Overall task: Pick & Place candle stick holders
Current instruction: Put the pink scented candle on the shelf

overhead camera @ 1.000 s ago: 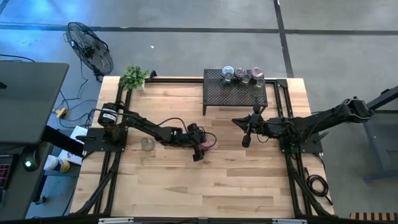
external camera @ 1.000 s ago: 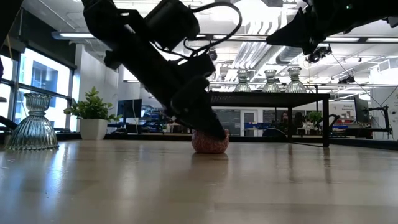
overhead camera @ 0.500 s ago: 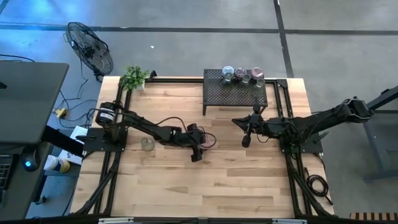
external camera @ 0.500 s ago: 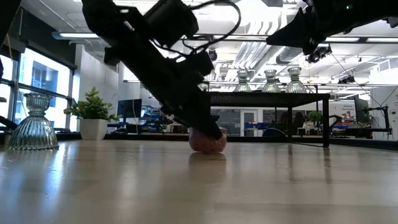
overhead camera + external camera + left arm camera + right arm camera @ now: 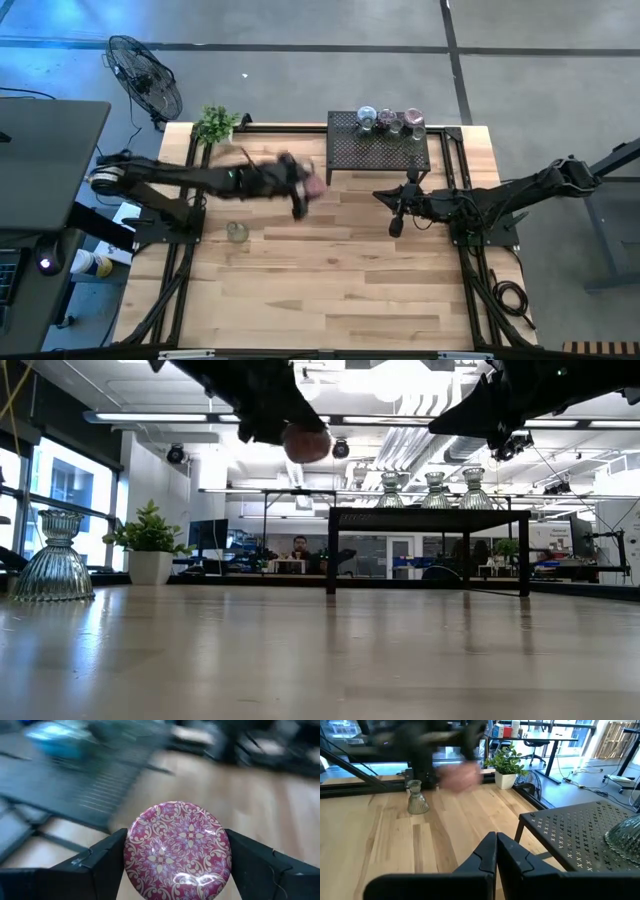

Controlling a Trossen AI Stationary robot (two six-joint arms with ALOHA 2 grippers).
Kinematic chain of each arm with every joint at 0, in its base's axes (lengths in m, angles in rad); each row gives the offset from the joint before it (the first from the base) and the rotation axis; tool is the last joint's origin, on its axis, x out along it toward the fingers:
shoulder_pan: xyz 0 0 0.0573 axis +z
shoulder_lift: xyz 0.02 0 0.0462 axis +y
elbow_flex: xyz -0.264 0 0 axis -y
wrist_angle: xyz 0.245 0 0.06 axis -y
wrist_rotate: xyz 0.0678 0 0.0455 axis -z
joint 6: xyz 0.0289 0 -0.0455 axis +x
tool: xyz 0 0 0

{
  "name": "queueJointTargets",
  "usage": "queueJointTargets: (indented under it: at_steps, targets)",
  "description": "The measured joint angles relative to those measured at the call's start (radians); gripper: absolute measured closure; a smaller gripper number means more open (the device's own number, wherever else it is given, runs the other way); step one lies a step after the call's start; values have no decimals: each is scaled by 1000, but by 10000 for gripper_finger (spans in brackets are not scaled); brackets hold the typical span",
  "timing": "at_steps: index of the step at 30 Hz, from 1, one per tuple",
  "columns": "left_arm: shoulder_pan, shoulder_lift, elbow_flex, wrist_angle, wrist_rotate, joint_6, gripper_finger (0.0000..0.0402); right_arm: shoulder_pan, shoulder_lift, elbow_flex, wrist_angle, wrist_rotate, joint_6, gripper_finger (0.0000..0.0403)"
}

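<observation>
Closed right hand (image 5: pixel 496 851) above table (image 5: pixel 395 840)

An open-plan robotics lab or office is shown. A wooden desk (image 5: pixel 330 270) framed by black rails stands on a grey concrete floor (image 5: pixel 300 80), beside a floor fan (image 5: pixel 145 75). Beyond it, exposed ceiling ducts (image 5: pixel 400 450), strip lights (image 5: pixel 150 418), large windows (image 5: pixel 70 485) and further workstations (image 5: pixel 300 565) are seen.

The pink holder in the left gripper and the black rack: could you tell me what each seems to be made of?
The pink holder, clamped in the left gripper, looks like glossy glass or glazed ceramic: bright highlights lie over its printed floral pattern. The black rack looks like matt perforated metal, with regular cross-shaped holes and thin legs.
</observation>
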Motion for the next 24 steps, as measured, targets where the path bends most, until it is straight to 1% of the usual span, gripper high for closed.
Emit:
queueJointTargets:
  at_steps: [2, 5, 7, 10, 14, 19, 24]
  targets:
    - [79, -19, 16, -13, 10, 3, 114, 0, 0, 0, 0, 0, 8, 401]
    - [200, -5, 72, -58, 85, 22, 114, 0, 0, 0, 0, 0, 8, 402]
    - [262, 32, 124, -44, 136, 50, 114, 0, 0, 0, 0, 0, 8, 401]
    - [340, 106, 215, -54, 172, 87, 113, 0, 0, 0, 0, 1, 3, 401]
    - [401, 225, 350, -52, 210, 135, 113, 0, 0, 0, -1, 0, -6, 402]
    - [445, 382, 506, -117, 221, 182, 113, 0, 0, 0, -9, -1, -8, 402]
    - [499, 485, 593, -117, 228, 188, 112, 0, 0, 0, -9, -1, -17, 401]
